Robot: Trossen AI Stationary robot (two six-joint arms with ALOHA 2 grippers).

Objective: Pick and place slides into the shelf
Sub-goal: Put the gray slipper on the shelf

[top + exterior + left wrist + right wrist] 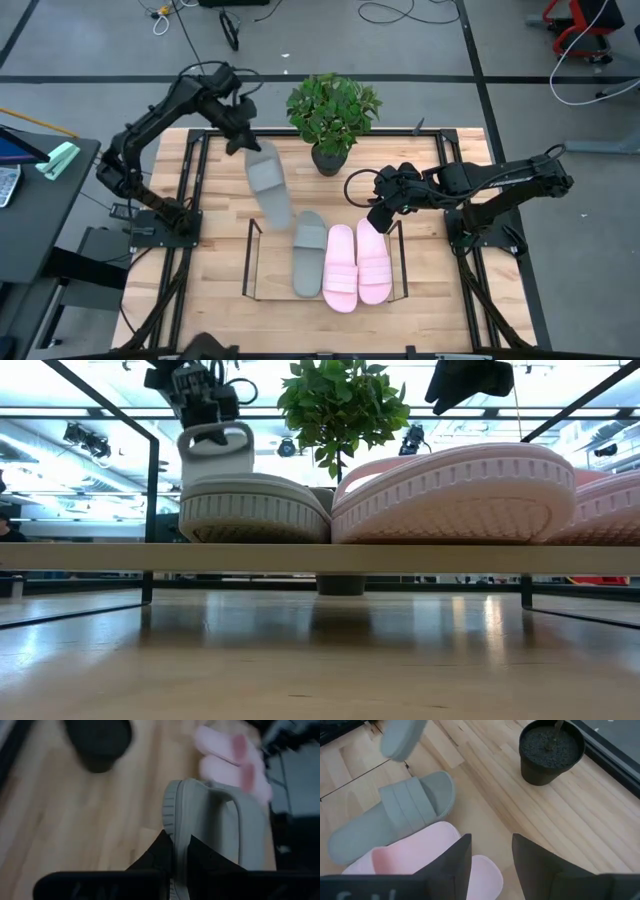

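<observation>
The left gripper (243, 140) is pinched on the toe end of a grey open-toe slide with a wide strap (268, 185), and this slide hangs in the air, not yet on the shelf. Its long axis runs from the gripper toward the low black wire shelf with the light wood board (249, 262), with the heel end pointing to the free place at the shelf's left side. On the board already lie the other grey slide (310, 252) and, beside it, two pale pink slides (356, 265). So I judge the empty place lies ahead of and below the carried slide, and the left arm is the nearer one. The right gripper (381, 216) waits over the pink slides with fingers spread and holding nothing, near the green potted plant (332, 112).
</observation>
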